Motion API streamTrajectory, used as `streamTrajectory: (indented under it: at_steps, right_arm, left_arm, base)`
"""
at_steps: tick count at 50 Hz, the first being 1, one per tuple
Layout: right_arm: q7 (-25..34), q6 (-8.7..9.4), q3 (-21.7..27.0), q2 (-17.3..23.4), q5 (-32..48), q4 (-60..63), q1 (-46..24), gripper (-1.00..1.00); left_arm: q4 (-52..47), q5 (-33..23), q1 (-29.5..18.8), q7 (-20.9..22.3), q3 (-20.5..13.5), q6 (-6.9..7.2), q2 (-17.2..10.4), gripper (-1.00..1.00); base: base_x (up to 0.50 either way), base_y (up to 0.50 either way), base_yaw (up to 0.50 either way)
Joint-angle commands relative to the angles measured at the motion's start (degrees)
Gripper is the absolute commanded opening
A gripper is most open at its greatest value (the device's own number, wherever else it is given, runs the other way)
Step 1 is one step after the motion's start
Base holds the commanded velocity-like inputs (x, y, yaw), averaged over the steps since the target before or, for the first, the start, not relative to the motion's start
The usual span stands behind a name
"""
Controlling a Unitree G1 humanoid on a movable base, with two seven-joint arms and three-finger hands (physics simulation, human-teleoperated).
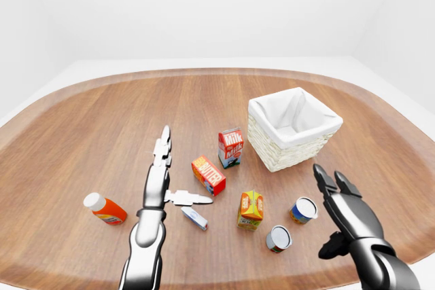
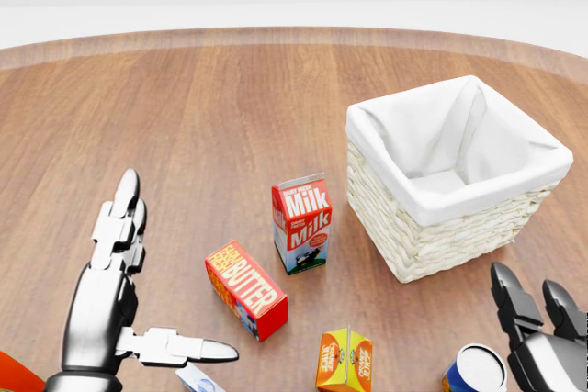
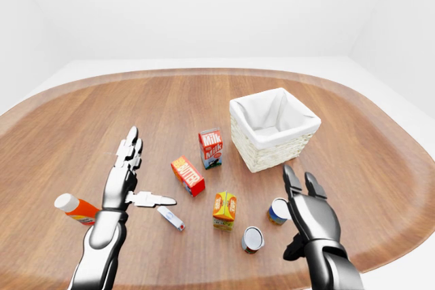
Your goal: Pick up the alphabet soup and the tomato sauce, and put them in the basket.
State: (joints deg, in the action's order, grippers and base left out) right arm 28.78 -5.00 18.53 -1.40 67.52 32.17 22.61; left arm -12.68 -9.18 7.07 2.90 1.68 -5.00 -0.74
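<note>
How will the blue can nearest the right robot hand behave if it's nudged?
The blue can stands upright on its flat end, so it probably slides rather than rolls. Its smooth round wall may slip between fingers. If tipped, it would likely roll toward the second can.

Open desk flanks a crowded centre

Bare desk (image 1: 102, 120) lies left and above; milk carton (image 1: 230, 147), butter box (image 1: 209, 175) and juice carton (image 1: 251, 209) crowd the approach left of the basket (image 1: 293, 152), whose top stands open.
</note>
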Motion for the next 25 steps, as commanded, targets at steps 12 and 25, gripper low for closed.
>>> streamTrajectory:
  at_steps: [12, 25]
  right_arm:
    - [-4.67, 0.00, -2.52, 2.44, 1.18, -8.04, -1.39, 1.00]
    - [-7.82, 0.00, -4.85, 3.77, 1.60, -12.45, -1.34, 1.00]
  left_arm:
    - [-0.38, 0.59, 0.02, -0.07, -0.29, 0.00, 0.10, 1.00]
    - [-0.24, 0.47, 0.10, -0.12, -0.30, 0.00, 0.08, 1.00]
  base:
    - [0.00, 0.00, 0.00]
    - [0.00, 0.00, 0.00]
